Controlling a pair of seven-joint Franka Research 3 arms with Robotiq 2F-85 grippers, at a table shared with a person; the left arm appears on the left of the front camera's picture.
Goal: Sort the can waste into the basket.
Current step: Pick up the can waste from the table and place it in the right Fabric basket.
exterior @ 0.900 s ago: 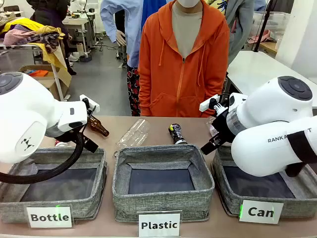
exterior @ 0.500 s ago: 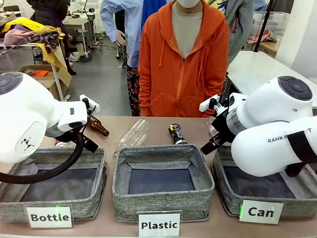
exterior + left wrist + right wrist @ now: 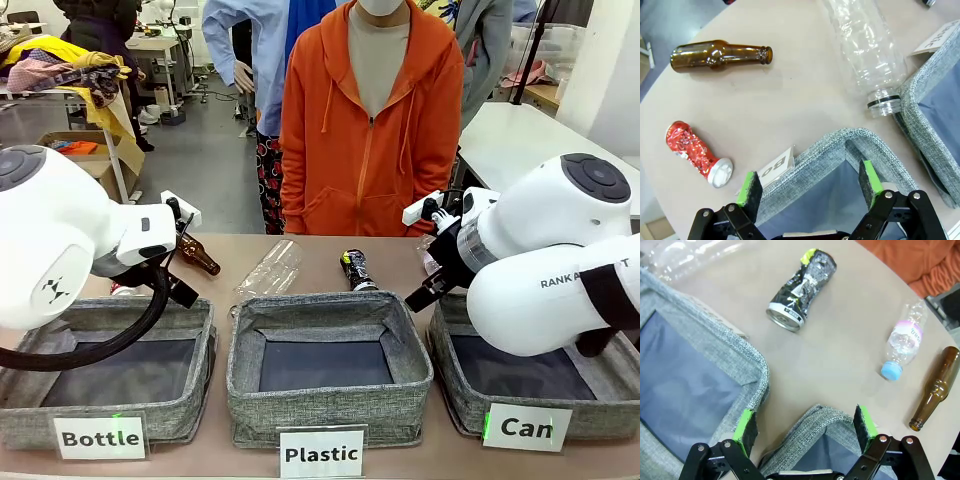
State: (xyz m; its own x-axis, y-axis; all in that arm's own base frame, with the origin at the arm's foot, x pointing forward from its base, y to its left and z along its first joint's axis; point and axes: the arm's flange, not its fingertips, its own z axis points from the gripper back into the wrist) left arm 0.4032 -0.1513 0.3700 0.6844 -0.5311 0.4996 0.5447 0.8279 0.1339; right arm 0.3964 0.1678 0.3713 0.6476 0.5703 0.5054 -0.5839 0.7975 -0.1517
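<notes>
The black crushed can lies on the table behind the middle basket; in the right wrist view the black can is beyond my fingers. The red crushed can lies on the table to the left of my left gripper, which hangs open and empty over a corner of a grey basket. My right gripper is open and empty above the rim of the "Can" basket. The "Can" basket stands at the front right, partly covered by my right arm.
A brown bottle and a clear plastic bottle lie by the red can. A small blue-capped bottle and another brown bottle lie near the "Can" basket. The "Plastic" basket and "Bottle" basket stand alongside. A person stands opposite.
</notes>
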